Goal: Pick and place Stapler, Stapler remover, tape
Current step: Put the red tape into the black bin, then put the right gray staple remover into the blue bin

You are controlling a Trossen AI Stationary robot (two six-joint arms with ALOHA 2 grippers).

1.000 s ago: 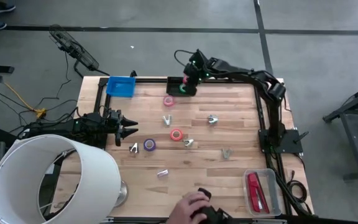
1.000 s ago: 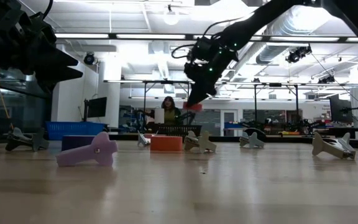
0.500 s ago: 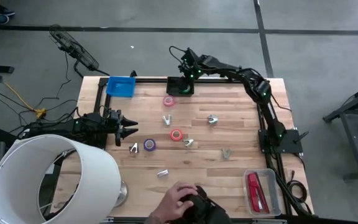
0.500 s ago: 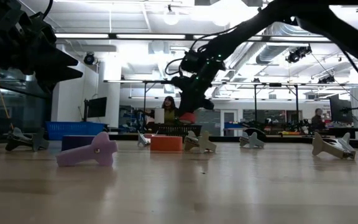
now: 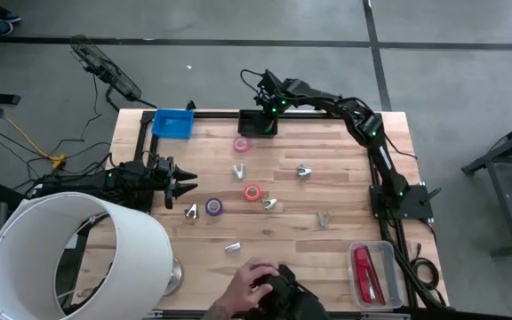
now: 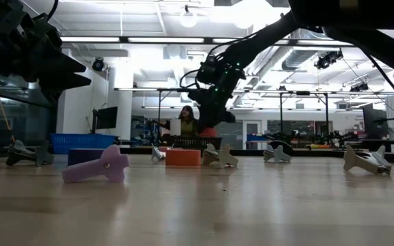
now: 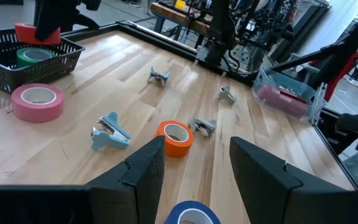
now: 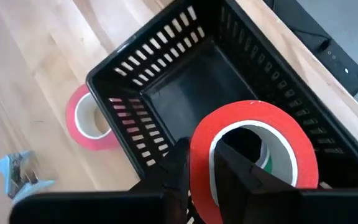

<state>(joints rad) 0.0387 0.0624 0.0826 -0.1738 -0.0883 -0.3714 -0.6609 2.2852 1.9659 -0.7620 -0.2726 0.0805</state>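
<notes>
Dark jointed arms [image 5: 345, 111] (green indicator lights)

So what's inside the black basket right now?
A green tape roll lies inside the black basket. The right gripper holds a red tape roll over it, which covers part of the basket floor, so anything beneath can't be seen.

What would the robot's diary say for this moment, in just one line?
right gripper: shut on red tape roll, over black basket | left gripper: open, waiting at table's left | stapler: in clear bin

Right hand [image 5: 266, 106] reaches far forward, clamped; left hand [image 5: 188, 184] waits, spread.
</notes>
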